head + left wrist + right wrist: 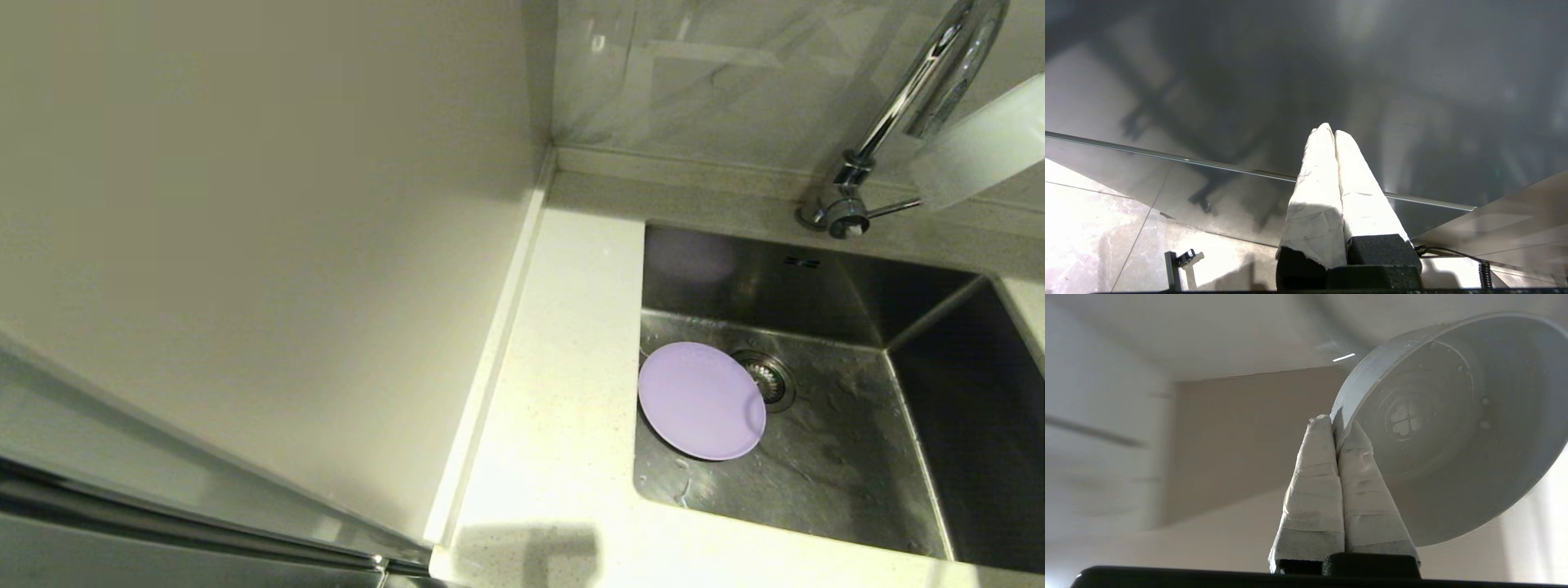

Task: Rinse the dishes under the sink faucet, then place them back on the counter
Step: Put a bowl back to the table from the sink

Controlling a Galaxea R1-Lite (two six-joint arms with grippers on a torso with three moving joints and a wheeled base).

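The lilac plate [700, 400] lies flat on the floor of the sink [857, 474], beside the drain strainer [769, 378]. The sink faucet [906, 90] curves up at the back right, its thin lever [894, 208] pointing right. My right gripper [1336, 424] is shut on the rim of a pale blue-grey bowl [1453, 437], which is tilted on edge, wet with drops and lifted in the air. A pale blurred shape [984, 147] hangs next to the faucet at the right edge. My left gripper [1334, 131] is shut on nothing, down by a dark metal panel. No pink bowl shows.
The white counter [563, 367] runs along the sink's left side and front, with a raised lip against the beige wall panel [245, 245]. A marble backsplash [694, 73] stands behind. Below the left gripper is tiled floor [1086, 228].
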